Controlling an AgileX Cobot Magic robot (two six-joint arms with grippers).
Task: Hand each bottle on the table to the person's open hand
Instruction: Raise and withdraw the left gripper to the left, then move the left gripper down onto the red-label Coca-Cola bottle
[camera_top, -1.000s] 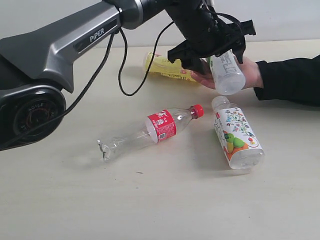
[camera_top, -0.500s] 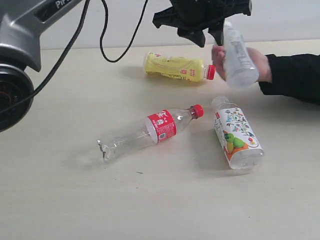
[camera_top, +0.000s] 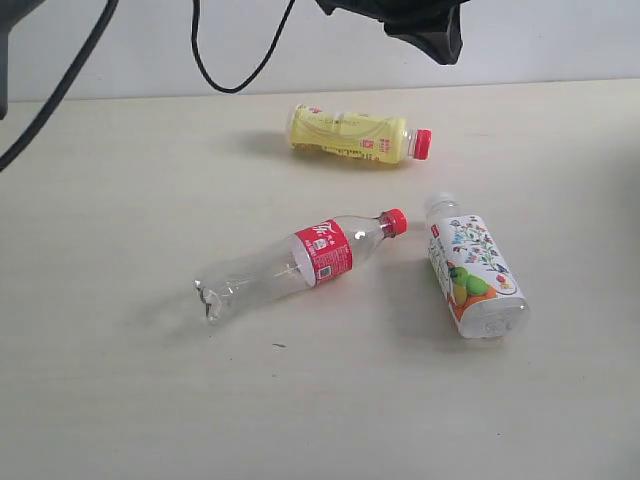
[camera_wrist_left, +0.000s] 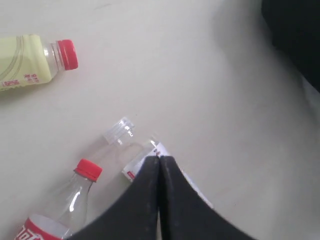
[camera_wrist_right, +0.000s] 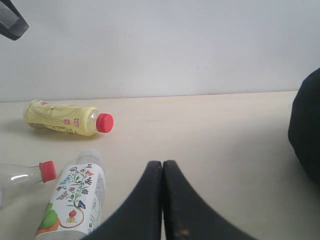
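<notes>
Three bottles lie on the pale table. The yellow bottle with a red cap is at the back. The clear red-label bottle is in the middle, and the floral bottle lies to its right. The green-label bottle is out of view. The person's open hand is also out of view; only a black sleeve shows. My left gripper is shut and empty, high above the floral bottle. Its black head pokes in at the top edge. My right gripper is shut and empty, held well above the table, away from the floral bottle.
A black cable hangs down from the left arm at the back. A pale wall stands behind the table. A dark rounded shape, maybe the sleeve, fills the edge of the right wrist view.
The person's hand took the green-label bottle and withdrew to the right, out of view. My left gripper rose away from it to the top edge of the exterior view.
</notes>
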